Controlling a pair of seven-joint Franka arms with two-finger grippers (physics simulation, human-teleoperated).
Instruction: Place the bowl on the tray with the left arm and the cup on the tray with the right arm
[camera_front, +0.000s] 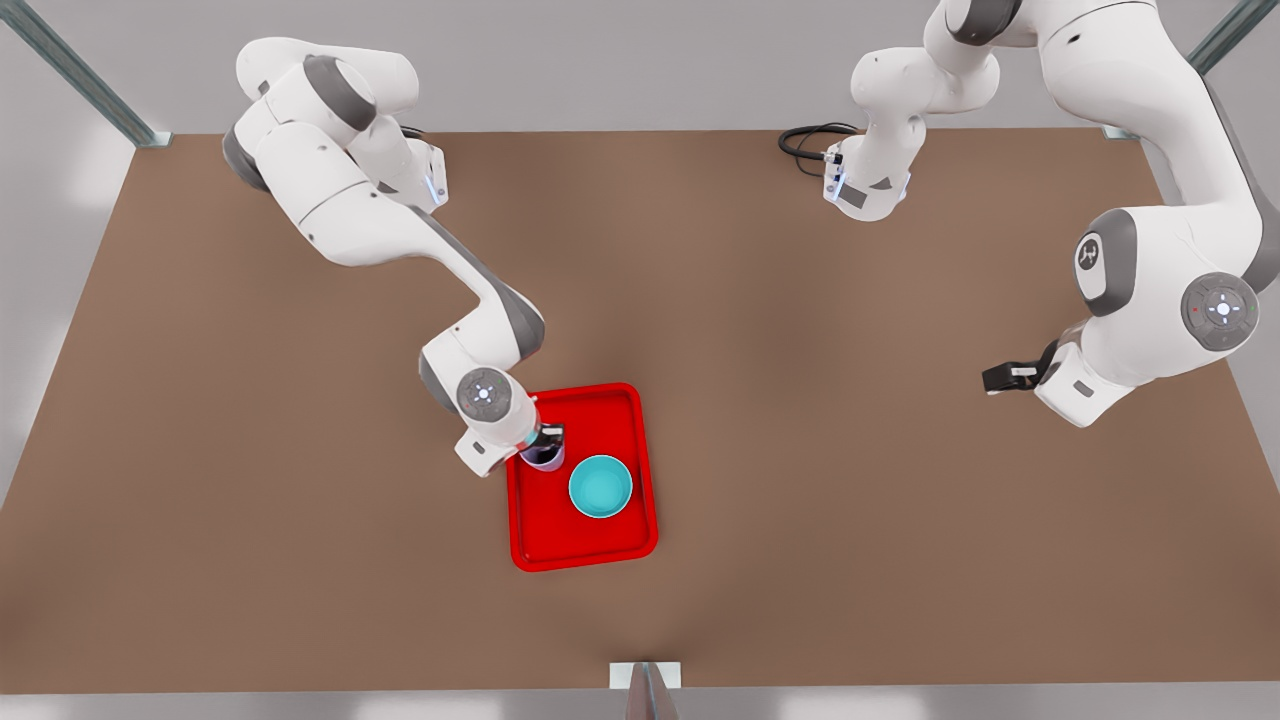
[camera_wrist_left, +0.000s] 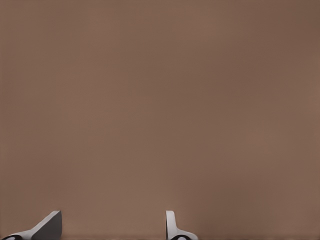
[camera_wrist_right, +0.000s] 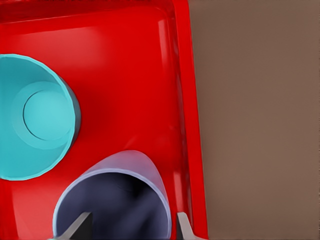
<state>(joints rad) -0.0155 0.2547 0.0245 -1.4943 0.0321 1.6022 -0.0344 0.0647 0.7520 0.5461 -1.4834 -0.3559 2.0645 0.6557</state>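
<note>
Logging the bowl (camera_front: 600, 486) as done: sitting upright on the tray (camera_front: 585, 555), clear of both tools, open side up, just beside the right gripper (camera_front: 550, 437) and well apart from the left gripper (camera_front: 1000, 378).

Logging the cup (camera_front: 545, 462) as nearly done: standing inside the tray rim, directly under the right gripper, between that gripper and the bowl's side, close to the rim nearest the right arm. Not touching the bowl, going by the strip of red showing between them in the right wrist view.

Noting the right gripper reaching down over the cup's mouth. Not able to tell whether clamping the cup or already letting go; possibly resting on the tray floor, though the cup's base is hidden.

Noting the left gripper waiting well away from the tray, hanging over bare table (camera_front: 850, 500), fingers (camera_wrist_left: 47, 227) spread with nothing between them.

Judging what is left: confirming the cup is set down, releasing it if not yet released, lifting the right gripper straight off without tipping it.

Describing the cup: lavender, handle-free, tapered, taller than wide, thin-walled, dark inside, narrower than the bowl.

Describing the bowl: teal, round, smooth, shallow, with a flat circular floor showing inside.
</note>
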